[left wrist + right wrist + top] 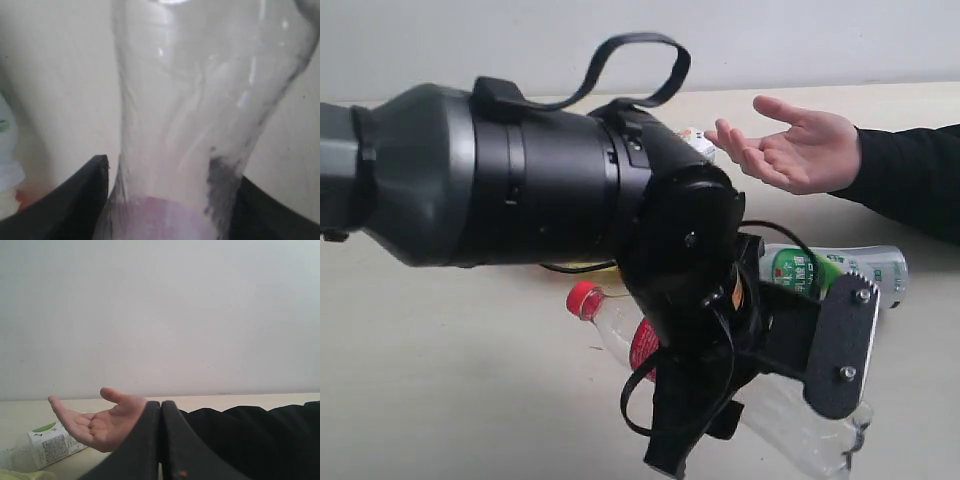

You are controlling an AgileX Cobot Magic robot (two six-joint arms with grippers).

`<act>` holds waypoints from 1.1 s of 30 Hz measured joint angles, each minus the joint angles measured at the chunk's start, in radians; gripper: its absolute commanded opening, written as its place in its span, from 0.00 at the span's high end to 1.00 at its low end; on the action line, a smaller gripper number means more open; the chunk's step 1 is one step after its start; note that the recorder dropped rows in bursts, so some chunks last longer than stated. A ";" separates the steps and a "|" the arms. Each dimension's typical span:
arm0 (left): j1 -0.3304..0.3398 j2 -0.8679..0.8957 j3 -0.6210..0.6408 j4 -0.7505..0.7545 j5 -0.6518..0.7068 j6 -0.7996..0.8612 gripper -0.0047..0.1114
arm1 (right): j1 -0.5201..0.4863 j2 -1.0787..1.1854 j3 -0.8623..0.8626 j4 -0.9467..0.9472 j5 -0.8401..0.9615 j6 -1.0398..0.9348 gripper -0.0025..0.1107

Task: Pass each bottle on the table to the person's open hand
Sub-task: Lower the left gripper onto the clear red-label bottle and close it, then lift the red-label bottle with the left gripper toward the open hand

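Left claw: closed onto the clear plastic bottle with red label and red cap. Both black fingers sit against opposite sides of the bottle's narrow waist, and the red label is just inside the grip. The bottle lies on its side on the wide pale beige tabletop. Its cap end sticks out of one side of the claw and its clear base out of the other.

White bottle with green-and-white label: lying flat just beyond the left claw, on the side towards the person.

Person's open hand: bare, palm up, fingers spread, on an arm in a black sleeve. It is beyond and above the left claw, well apart from it.

Right claw: fingers pressed flat together, closed. The open hand is straight ahead of it and near.

Clear plastic bottle with white-and-green label: on the table ahead of the right claw, just beside the hand's fingertips. In the exterior view the bulky black left arm mostly hides it.
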 measured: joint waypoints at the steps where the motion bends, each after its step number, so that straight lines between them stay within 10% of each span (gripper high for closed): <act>1: 0.000 -0.014 -0.016 0.000 0.011 -0.050 0.96 | 0.000 0.000 0.000 0.000 0.000 0.000 0.98; 26: 0.030 -0.038 -0.232 0.567 -0.021 -1.265 0.96 | 0.000 0.000 0.000 0.000 0.000 0.000 0.98; 33: 0.123 -0.019 -0.333 0.520 -0.051 -1.440 0.96 | 0.000 0.000 0.000 0.000 0.000 0.000 0.98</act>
